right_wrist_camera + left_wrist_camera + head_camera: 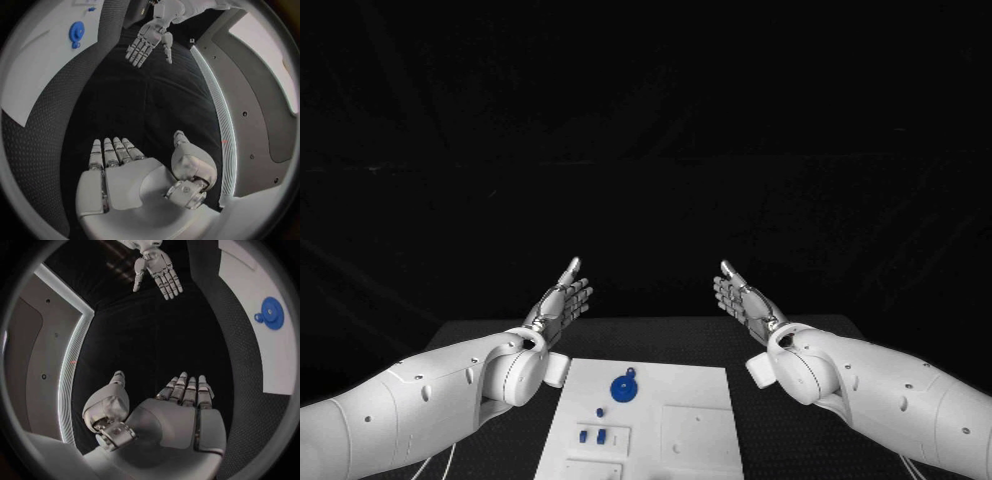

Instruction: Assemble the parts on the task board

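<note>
Probably the blue disc, lower centre, is light, stiff, slippery; pinch its rim. Left hand and right hand: fingers open, empty.

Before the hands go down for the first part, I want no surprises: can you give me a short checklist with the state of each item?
1. Left hand holds nothing, fingers straight and apart: ok.
2. Right hand holds nothing, fingers extended: ok.
3. Both hands raised beyond the task board, touching neither it nor the parts: ok.
4. Round blue part lies in plain sight on the board, nothing over it: ok.
5. Small blue parts sit nearer the robot on the board: ok; whether they are seated in their slots: cannot tell.
</note>
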`<state>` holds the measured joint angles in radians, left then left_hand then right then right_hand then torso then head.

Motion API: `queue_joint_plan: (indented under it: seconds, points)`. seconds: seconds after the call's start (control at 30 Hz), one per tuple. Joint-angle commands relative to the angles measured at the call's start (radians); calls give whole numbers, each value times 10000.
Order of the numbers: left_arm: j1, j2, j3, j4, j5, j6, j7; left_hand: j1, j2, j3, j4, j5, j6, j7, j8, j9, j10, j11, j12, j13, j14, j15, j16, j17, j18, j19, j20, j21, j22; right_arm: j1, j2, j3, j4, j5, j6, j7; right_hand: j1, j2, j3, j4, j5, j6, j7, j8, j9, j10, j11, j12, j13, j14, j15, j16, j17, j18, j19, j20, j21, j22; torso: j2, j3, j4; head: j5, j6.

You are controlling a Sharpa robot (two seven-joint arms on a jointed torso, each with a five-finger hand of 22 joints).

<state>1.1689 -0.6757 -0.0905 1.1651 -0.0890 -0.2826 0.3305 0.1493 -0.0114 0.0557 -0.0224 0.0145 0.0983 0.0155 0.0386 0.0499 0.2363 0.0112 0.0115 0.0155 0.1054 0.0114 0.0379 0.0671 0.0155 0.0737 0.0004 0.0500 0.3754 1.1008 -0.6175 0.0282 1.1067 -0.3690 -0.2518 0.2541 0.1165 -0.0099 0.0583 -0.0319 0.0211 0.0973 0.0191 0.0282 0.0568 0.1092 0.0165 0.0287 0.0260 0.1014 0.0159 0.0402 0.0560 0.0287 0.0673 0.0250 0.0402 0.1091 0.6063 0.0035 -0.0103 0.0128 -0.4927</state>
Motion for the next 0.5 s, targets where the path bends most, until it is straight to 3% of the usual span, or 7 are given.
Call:
queue_joint_plan:
  seconds: [0.03,0.13,0.23,0.33,0.5]
  points:
    - [-224,-193,162,834,333,-1685,753,-1493,114,-557,224,-145,-983,-155,-386,-499,-2363,-112,-115,-155,-1054,-114,-379,-671,-155,-737,-4,-500,-3754,-87,-276,-38,824,1139,-1579,924,-1165,99,-583,319,-211,-973,-191,-282,-568,-1092,-165,-287,-260,-1014,-159,-402,-560,-287,-673,-250,-402,-1091,-337,-21,56,-64,-522]
    - [-546,-477,410,1905,519,-2748,1134,-1493,114,-557,224,-145,-983,-155,-386,-499,-2363,-112,-115,-155,-1054,-114,-379,-671,-155,-737,-4,-500,-3754,-207,-660,-107,1910,1867,-2606,1419,-1165,99,-583,319,-211,-973,-191,-282,-568,-1092,-165,-287,-260,-1014,-159,-402,-560,-287,-673,-250,-402,-1091,-492,-29,81,-99,-824]
    - [-778,-682,589,2681,653,-3517,1409,-1493,114,-557,224,-145,-983,-155,-386,-499,-2363,-112,-115,-155,-1054,-114,-379,-671,-155,-737,-4,-500,-3754,-304,-972,-164,2790,2456,-3439,1820,-1165,99,-583,319,-211,-973,-191,-282,-568,-1092,-165,-287,-260,-1014,-159,-402,-560,-287,-673,-250,-402,-1091,-577,-33,95,-118,-988]
    - [-986,-864,749,3372,773,-4203,1655,-1493,114,-557,224,-145,-983,-155,-386,-499,-2363,-112,-115,-155,-1054,-114,-379,-671,-155,-737,-4,-500,-3754,-395,-1263,-216,3613,3007,-4217,2194,-1165,99,-583,319,-211,-973,-191,-282,-568,-1092,-165,-287,-260,-1014,-159,-402,-560,-287,-673,-250,-402,-1091,-620,-35,102,-128,-1071]
    - [-1157,-1015,881,3944,872,-4770,1858,-1493,114,-557,224,-145,-983,-155,-386,-499,-2363,-112,-115,-155,-1054,-114,-379,-671,-155,-737,-4,-500,-3754,-479,-1532,-265,4371,3514,-4934,2540,-1165,99,-583,319,-211,-973,-191,-282,-568,-1092,-165,-287,-260,-1014,-159,-402,-560,-287,-673,-250,-402,-1091,-621,-35,103,-128,-1073]
